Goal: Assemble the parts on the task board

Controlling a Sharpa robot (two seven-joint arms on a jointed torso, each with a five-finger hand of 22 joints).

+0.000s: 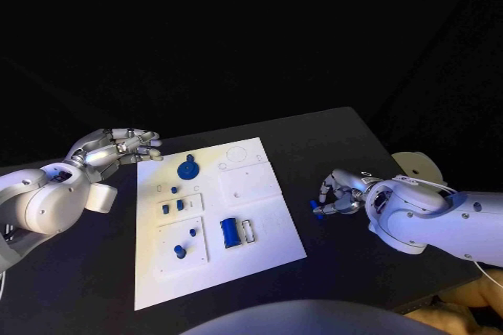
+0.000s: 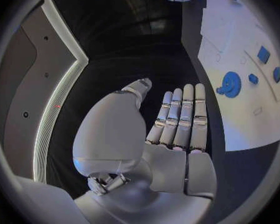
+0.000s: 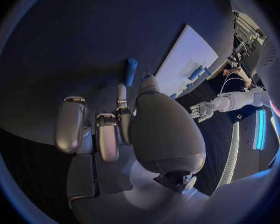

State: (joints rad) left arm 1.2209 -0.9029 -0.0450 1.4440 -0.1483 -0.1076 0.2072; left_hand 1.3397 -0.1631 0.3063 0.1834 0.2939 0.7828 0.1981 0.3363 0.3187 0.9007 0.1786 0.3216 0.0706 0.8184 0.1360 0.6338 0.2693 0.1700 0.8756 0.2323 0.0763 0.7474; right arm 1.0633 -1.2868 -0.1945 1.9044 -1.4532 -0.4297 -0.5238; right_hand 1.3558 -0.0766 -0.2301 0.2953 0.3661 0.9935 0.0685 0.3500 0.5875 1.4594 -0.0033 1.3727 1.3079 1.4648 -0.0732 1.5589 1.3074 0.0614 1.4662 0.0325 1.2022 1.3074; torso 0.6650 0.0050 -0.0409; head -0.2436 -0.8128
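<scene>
A white task board [image 1: 262,233] lies in the middle of a black table [image 1: 336,139], its long edges running away from the robot. The right hand [image 1: 336,195] hovers over bare table just off the board's right edge, about level with the board's middle, and pinches a small blue part [image 1: 315,203] between its fingertips; in the right wrist view this blue part [image 3: 131,70] looks like a short peg standing out past the fingers [image 3: 121,97], its long axis running roughly alongside the board's edge. So the board lies to the left of the holding hand, a short sideways reach away. On the board sit a round blue gear [image 1: 189,168] near the far left corner, five small blue pieces [image 1: 180,204] below it, and a blue block [image 1: 229,232] near the centre beside a white slot [image 1: 248,230]. The left hand [image 1: 118,149] rests off the board's far left corner, holding nothing, its fingers [image 2: 184,117] straight and close together in its wrist view. The two hands are about equally far from the board's middle, and the right hand already carries the part.
</scene>
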